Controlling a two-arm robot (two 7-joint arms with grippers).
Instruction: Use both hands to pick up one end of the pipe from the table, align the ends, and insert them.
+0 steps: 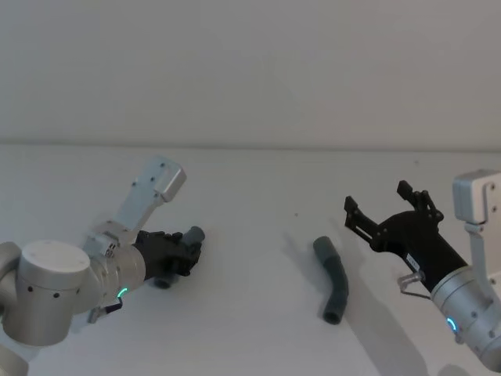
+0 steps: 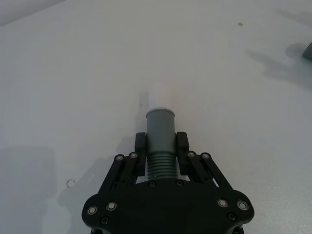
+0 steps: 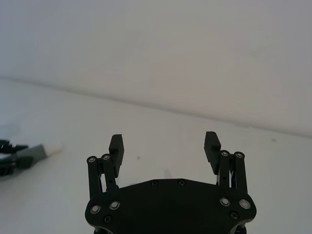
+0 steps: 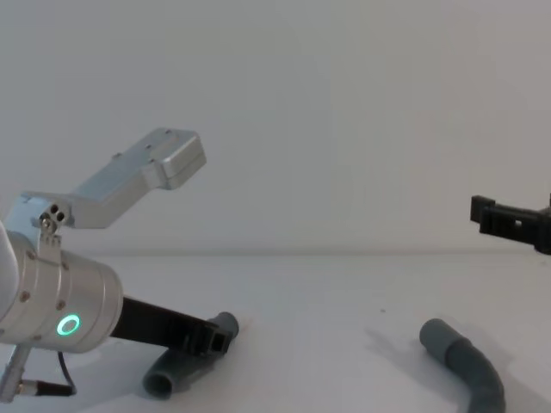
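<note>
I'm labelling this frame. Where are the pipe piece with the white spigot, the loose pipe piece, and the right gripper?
Spigot pipe piece (image 2: 160, 127), left wrist view, on its smooth grey cuff.
Loose pipe piece (image 1: 337, 281), head view, on its bend.
Right gripper (image 3: 165, 144), right wrist view, midway between its open fingertips.

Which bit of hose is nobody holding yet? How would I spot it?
Look over the white table to the robot's right half, beside the open right gripper. There the loose pipe piece lies flat, dark grey and bent. Unlike the other piece, clamped in the left gripper, nothing touches it and no white tip shows.
</note>
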